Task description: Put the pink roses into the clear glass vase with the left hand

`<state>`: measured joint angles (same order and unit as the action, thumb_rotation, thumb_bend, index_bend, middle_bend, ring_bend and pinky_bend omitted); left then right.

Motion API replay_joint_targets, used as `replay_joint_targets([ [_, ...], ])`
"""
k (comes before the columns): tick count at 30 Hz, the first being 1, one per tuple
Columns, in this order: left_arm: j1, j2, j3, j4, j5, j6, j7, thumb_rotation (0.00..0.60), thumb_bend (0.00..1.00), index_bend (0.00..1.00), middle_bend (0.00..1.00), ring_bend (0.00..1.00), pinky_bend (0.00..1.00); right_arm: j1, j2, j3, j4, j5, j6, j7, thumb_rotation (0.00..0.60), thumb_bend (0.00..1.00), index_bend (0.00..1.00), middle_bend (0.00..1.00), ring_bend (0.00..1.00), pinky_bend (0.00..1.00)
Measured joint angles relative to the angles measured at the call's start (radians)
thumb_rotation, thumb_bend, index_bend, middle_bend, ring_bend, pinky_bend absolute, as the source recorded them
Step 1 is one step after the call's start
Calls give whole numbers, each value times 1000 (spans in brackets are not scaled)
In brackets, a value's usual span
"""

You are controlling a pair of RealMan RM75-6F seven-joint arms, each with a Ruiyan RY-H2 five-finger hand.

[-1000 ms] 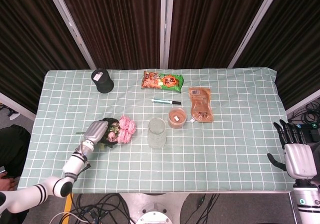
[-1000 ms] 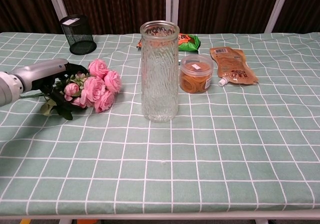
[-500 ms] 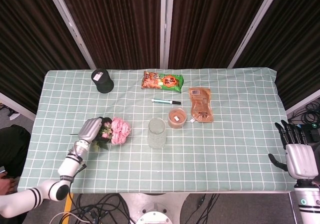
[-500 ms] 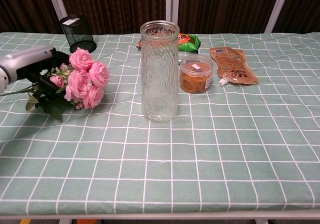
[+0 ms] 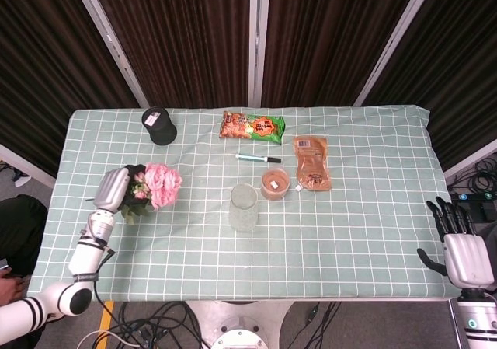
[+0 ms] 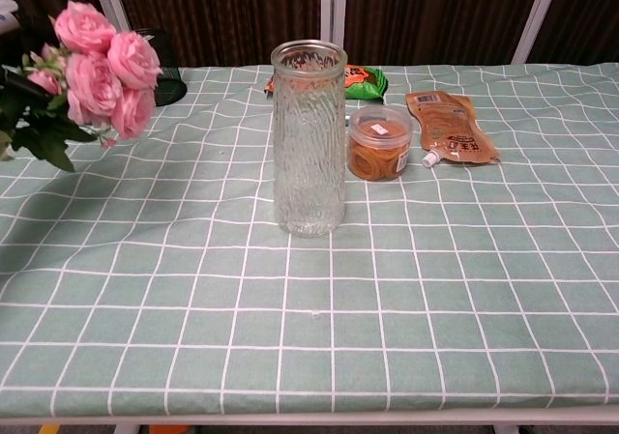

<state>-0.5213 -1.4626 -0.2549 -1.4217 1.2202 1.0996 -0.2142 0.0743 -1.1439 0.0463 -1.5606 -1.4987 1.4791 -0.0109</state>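
Observation:
My left hand (image 5: 112,190) holds the bunch of pink roses (image 5: 158,185) lifted off the table, blooms pointing right, left of the clear glass vase (image 5: 243,207). In the chest view the roses (image 6: 97,67) hang at the far left edge with green leaves below them, well above the cloth; the hand itself is almost cut off there. The ribbed vase (image 6: 309,136) stands upright and empty mid-table. My right hand (image 5: 463,248) hangs off the table's right edge, fingers apart, holding nothing.
A black mesh cup (image 5: 159,126) stands at the back left. Behind the vase lie a snack bag (image 5: 251,126), a pen (image 5: 258,158), a brown pouch (image 5: 311,163) and a lidded round tub (image 5: 275,183). The green checked cloth (image 5: 365,217) covers the table.
My left hand has lifted the roses off the cloth and carried them up and to the left, away from the vase. The right hand has barely moved.

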Motion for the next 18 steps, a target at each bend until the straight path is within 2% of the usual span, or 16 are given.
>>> replay_joint_targets([
  [10,11,51,-90,-123,-37,89,8,600,225,511,487,392,485,-33,-94,-18,171,-33,58,-12,600,134,0,0,0,0],
  [18,2,72,-164,-223,-48,179,61,600,225,514,487,392,485,-46,-126,-25,237,-31,54,47,600,137,0,0,0,0],
])
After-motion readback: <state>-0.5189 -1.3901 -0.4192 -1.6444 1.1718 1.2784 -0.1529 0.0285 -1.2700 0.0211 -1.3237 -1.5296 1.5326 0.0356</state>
